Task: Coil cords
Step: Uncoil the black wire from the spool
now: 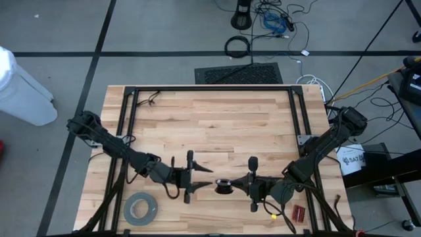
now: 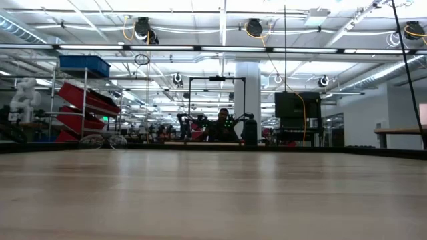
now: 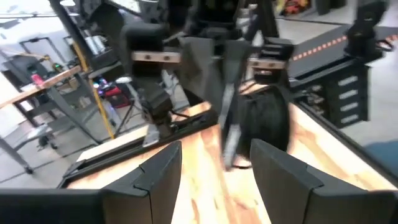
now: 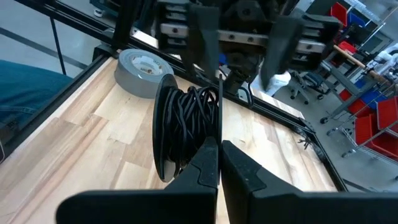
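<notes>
The cords are wound into a black coil (image 4: pixel 189 121) against a round black disc (image 4: pixel 163 134), held upright above the wooden table (image 1: pixel 217 118) near its front edge, centre (image 1: pixel 223 187). My right gripper (image 4: pixel 219 152) is shut at the coil's side, reaching in from the table's right (image 1: pixel 233 185). My left gripper (image 3: pixel 217 171) stands open just left of the coil (image 1: pixel 207 176), facing it (image 3: pixel 267 118). One thin strand (image 4: pixel 219 81) rises from the coil toward the left gripper; whether they touch I cannot tell. The low view shows neither gripper. My right gripper is shut on the coil's side nearest it (image 4: pixel 214 140), coming roughly level from the table's right. Its own fingers (image 4: pixel 205 163) hide whether wire or disc lies between them. The coil stands on edge, lifted clear of the table.
A wide grey tape roll (image 1: pixel 140 209) lies flat at the front left, close in front of the left arm. A small red object (image 1: pixel 299 212) lies at the front right. Black frame rails (image 1: pixel 210 88) run along the table's back and sides. Bare wood spreads across the table's middle and back.
</notes>
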Robot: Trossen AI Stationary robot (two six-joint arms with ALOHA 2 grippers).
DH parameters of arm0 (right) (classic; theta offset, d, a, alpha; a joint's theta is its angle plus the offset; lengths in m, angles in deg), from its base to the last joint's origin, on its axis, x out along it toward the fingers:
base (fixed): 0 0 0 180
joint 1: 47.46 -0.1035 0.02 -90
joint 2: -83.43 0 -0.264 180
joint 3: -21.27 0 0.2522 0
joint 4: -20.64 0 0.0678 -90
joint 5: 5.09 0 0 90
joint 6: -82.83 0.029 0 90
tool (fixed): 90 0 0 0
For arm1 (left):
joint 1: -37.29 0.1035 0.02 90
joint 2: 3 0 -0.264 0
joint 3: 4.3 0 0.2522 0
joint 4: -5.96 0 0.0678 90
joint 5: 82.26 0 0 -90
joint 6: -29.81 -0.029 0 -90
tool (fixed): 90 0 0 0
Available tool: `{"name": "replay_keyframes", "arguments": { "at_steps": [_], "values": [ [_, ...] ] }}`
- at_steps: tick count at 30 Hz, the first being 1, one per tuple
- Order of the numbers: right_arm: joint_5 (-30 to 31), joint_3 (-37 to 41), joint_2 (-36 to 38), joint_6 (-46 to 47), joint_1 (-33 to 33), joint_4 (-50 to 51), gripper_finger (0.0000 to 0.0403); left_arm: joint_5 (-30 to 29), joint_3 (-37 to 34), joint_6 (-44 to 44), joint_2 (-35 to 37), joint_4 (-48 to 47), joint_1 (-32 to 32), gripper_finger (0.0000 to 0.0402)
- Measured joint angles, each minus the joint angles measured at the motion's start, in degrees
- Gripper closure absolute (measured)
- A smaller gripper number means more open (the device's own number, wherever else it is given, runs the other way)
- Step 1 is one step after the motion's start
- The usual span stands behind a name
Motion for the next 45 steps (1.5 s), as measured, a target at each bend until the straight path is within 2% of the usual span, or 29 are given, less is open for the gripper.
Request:
{"name": "replay_keyframes", "arguments": {
  "at_steps": [19, 31, 45],
  "values": [
    [-0.04, 0.0, 0.0, -0.01, 0.24, 0.15, 0.0403, 0.26, 0.0, -0.27, -3.1, 1.84, 1.1, 0.0203],
    [0.22, 0.0, 0.0, 0.0, 0.41, 0.0, 0.0403, -0.04, 0.0, -1.5, -1.67, 1.41, -2.29, 0.0203],
    [0.04, 0.0, -0.08, 0.02, 0.9, -0.04, 0.0403, -0.36, 0.02, -0.07, -2.45, 4.07, -0.27, 0.0203]
  ]
}}
